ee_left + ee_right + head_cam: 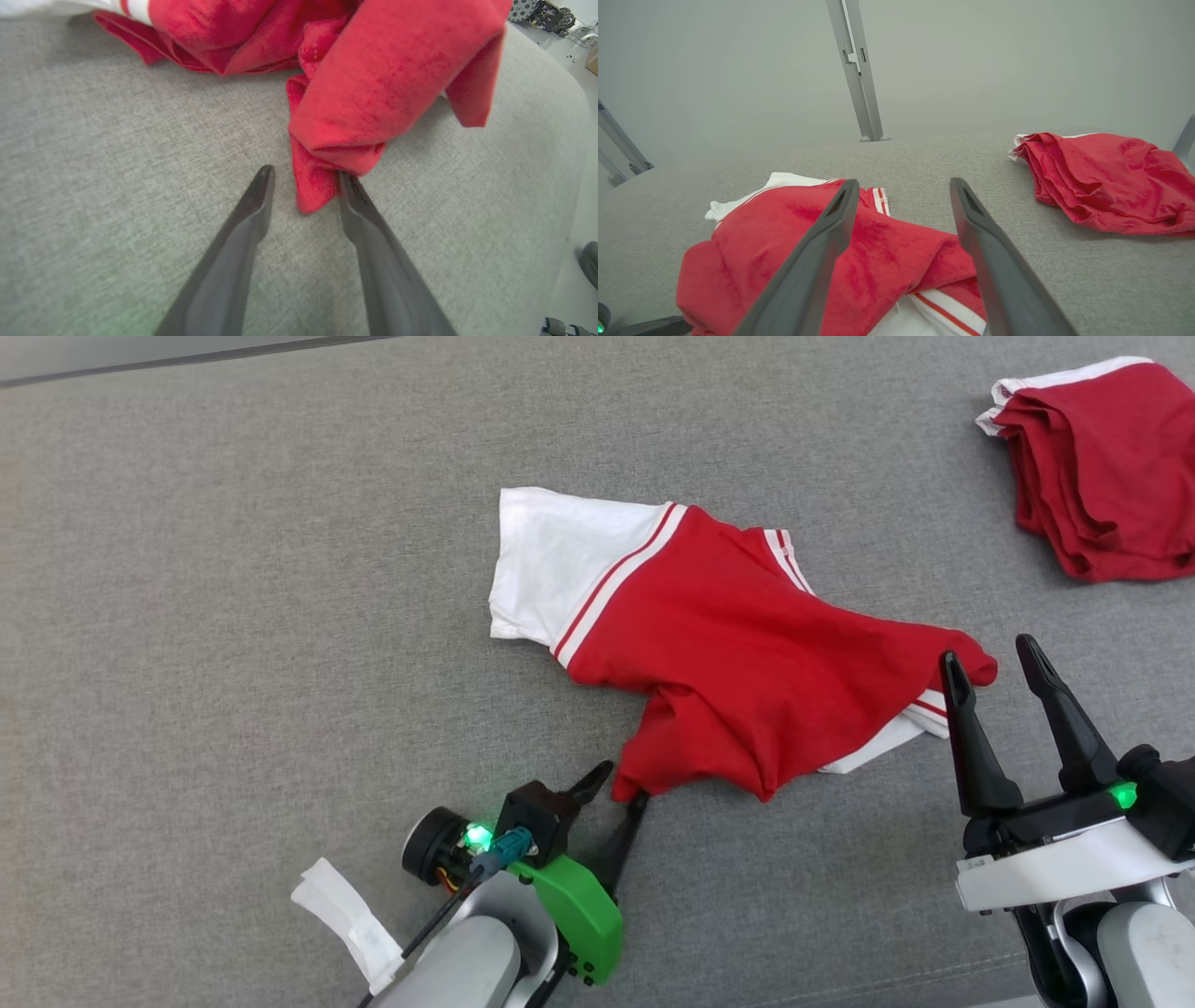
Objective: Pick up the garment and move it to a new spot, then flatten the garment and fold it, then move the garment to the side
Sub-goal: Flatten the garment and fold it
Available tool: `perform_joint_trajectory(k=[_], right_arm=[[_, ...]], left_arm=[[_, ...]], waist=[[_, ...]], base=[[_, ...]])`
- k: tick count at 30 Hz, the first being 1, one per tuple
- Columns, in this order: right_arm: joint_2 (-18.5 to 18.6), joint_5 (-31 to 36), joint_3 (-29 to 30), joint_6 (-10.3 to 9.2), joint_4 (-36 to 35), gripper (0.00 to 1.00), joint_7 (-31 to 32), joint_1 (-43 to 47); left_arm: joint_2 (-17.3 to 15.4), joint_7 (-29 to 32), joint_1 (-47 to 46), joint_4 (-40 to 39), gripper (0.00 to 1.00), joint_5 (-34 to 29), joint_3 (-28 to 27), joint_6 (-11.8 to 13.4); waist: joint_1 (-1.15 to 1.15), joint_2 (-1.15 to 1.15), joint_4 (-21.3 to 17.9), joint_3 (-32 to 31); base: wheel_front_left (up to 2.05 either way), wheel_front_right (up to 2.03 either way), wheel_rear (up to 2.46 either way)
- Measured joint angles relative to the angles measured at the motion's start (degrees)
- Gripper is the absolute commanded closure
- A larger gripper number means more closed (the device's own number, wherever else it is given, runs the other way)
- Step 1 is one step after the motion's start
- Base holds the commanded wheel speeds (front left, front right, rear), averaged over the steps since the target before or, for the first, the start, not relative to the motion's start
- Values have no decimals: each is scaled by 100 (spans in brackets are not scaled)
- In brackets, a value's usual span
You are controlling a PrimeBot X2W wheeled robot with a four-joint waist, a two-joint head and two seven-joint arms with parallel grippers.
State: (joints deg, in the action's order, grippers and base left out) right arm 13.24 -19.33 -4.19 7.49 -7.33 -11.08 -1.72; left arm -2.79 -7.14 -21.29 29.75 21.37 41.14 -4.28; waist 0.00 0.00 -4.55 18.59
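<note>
A red garment [747, 672] with white sleeves and striped trim lies crumpled in the middle of the grey surface [233, 616]. My left gripper [618, 784] is low at its near corner, open, and the red tip of cloth [313, 186] lies between the two fingers, touching the right one. My right gripper [994, 658] hovers open just beyond the garment's right end [896, 261], fingers spread with nothing between them.
A second red garment [1102, 467] lies folded in a pile at the far right [1106, 179]. A white tag or strap [345, 919] hangs by my left forearm. Metal frame legs [859, 70] stand past the far edge of the surface.
</note>
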Motion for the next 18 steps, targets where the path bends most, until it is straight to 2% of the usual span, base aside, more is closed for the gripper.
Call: perform_joint_trajectory(k=[5, 8, 11, 15, 18], right_arm=[[-31, -16, 37, -1, 70, 0, -47, -8], [-53, -26, 102, 0, 101, 0, -64, -6], [-80, -64, 144, 0, 122, 0, -74, 3], [-116, -78, 193, 0, 153, 0, -92, 25], [-154, -122, 218, 0, 178, 0, -93, 37]], left_arm=[[7, -381, -167, 104, 100, 179, -2, 147], [-91, -582, -316, -208, 100, 157, -227, 365], [-374, -673, -415, -846, 100, 41, -534, 645], [-914, -693, -421, -1896, 100, -112, -966, 1098], [-1284, -413, -315, -2618, 100, -197, -1226, 1410]], waist=[[0, 0, -61, 30], [0, 0, -5, 1], [0, 0, 70, -43], [0, 0, 157, -128], [0, 0, 215, -186]], base=[[0, 0, 0], [0, 0, 0], [0, 0, 0], [0, 0, 0], [0, 0, 0]])
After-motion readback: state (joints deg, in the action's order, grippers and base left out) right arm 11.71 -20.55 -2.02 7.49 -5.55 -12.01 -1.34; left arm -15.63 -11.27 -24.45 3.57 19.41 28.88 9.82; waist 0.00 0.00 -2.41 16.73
